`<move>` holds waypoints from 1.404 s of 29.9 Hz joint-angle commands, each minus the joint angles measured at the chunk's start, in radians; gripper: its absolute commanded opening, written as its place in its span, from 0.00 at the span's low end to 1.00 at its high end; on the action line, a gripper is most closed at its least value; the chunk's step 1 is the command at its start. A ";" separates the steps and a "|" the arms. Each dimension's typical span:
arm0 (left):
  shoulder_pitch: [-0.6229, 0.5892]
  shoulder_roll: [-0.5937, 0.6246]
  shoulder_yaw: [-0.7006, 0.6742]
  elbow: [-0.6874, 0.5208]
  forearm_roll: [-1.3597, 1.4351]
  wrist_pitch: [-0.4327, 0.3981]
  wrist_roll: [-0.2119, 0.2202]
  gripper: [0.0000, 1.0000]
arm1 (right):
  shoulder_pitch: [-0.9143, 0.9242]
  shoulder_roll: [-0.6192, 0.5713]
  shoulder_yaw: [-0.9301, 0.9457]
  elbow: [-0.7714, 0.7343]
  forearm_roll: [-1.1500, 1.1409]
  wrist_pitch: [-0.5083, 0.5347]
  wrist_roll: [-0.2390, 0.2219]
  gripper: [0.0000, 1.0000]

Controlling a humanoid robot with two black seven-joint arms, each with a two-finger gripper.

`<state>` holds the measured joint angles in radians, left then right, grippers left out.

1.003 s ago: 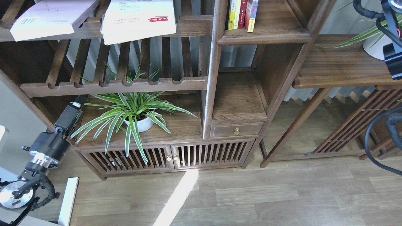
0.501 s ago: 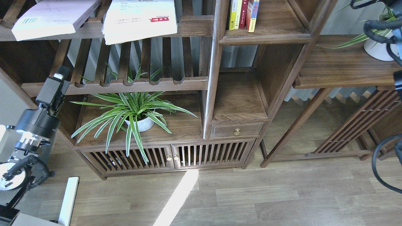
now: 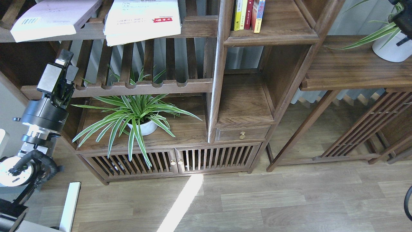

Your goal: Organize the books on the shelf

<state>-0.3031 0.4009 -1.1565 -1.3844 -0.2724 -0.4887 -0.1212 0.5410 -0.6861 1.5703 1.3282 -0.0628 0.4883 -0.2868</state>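
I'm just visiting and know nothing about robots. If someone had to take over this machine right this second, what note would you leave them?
Left end effector: raised beside the lower slatted rack, holding nothing; whether it is open or shut cannot be told.
Right end effector: not in view; only a dark bit of that arm shows at the top right corner.
Books: lavender book and white book lie flat on the upper slatted rack. A dark red one stands upright on the shelf.
Shelf: already has a few upright books.
Done: neither flat book moved.
Left: pick up both flat books and stand them on the shelf.
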 commanded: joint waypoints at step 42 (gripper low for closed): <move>0.007 0.030 -0.043 -0.320 -0.257 0.303 0.000 0.97 | -0.197 0.194 0.079 0.000 -0.003 0.000 0.000 0.74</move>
<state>-0.2877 0.4332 -1.1904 -1.7029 -0.5264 -0.2542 -0.1217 0.3437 -0.4936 1.6490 1.3285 -0.0659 0.4887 -0.2869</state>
